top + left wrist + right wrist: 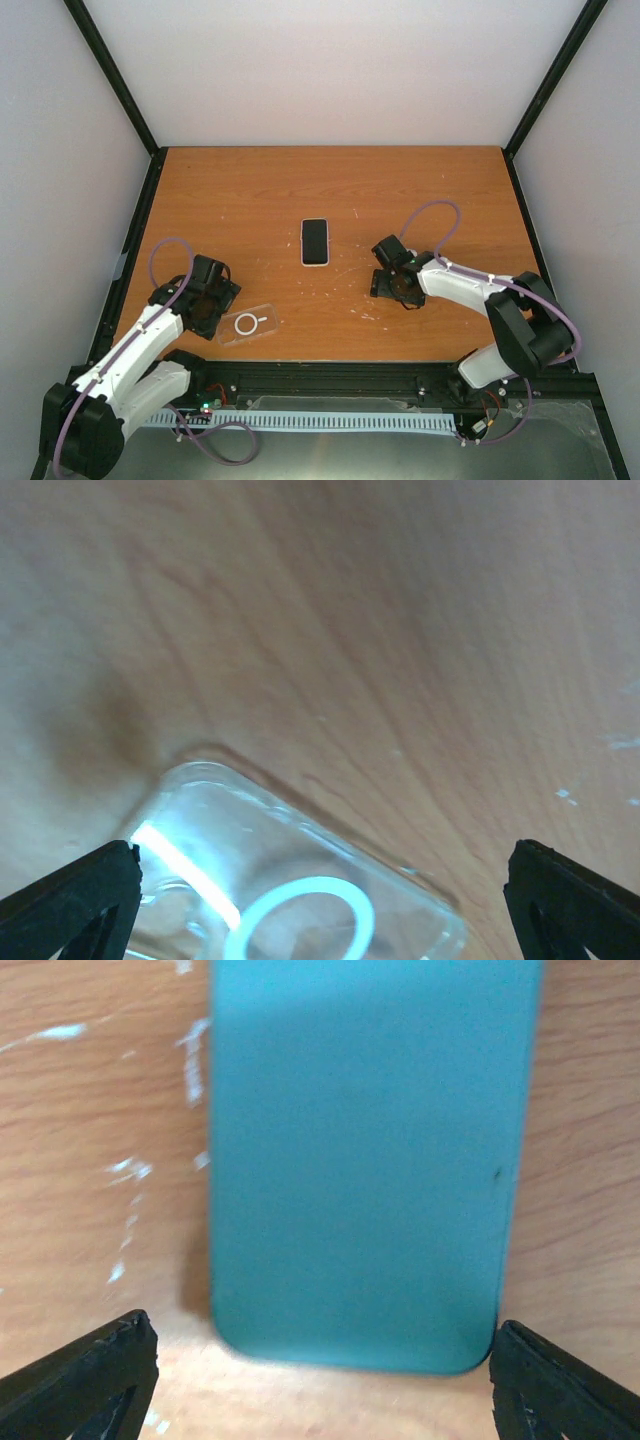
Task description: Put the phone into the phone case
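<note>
The phone (315, 241) lies flat on the wooden table, screen up, with a dark screen and a white rim. In the right wrist view a separate teal rectangle (360, 1160) shows just ahead of the fingertips. My right gripper (388, 276) is open to the right of the phone, jaws wide (320, 1325), touching nothing. The clear phone case (247, 324), with a white ring, lies near the table's front left. My left gripper (212, 300) hangs open over the case's left end, and the case (300, 880) lies between its spread fingers (322, 855), apart from both.
White scuff marks (345, 280) dot the table between the phone and the right gripper. A black rail (330, 380) runs along the near edge. Black frame posts (150, 160) stand at the back corners, with white walls behind.
</note>
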You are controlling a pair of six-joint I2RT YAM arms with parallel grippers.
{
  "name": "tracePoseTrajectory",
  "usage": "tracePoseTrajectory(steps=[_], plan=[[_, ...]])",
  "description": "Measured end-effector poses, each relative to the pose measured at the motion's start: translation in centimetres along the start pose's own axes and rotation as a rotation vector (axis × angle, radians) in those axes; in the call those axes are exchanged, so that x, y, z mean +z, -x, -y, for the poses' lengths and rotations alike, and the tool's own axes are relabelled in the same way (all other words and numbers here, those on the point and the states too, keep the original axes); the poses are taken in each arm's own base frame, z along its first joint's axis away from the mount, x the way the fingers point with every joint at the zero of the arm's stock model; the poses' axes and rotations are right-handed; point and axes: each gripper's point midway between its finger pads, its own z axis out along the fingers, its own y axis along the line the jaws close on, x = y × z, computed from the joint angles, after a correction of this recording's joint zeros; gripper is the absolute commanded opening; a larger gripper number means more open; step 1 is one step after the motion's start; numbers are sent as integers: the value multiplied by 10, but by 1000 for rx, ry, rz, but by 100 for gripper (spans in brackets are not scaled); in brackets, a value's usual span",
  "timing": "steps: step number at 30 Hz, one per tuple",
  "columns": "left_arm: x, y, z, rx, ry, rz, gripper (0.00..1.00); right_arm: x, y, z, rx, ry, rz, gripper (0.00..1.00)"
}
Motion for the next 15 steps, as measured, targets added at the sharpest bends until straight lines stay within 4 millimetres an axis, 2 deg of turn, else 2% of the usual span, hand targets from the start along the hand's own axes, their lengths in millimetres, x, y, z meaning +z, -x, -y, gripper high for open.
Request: tracePoseTrajectory(steps=[3,6,11,13,15], plan=[[-1,4,-16,-36,64,16,99,-11,-5,-10,-26,43,6,88],[0,3,-22,-51,80,14,99,-17,-4,-14,-25,70,15,86],[16,-8,-34,-43,97,-33,97,-17,-4,-15,-27,74,15,85],[22,-12,-31,-26,91,-63,96,-18,-5,-16,-44,77,15,85],[26,-15,-19,-6,50,-85,96,-21,-8,-25,-94,99,25,84]])
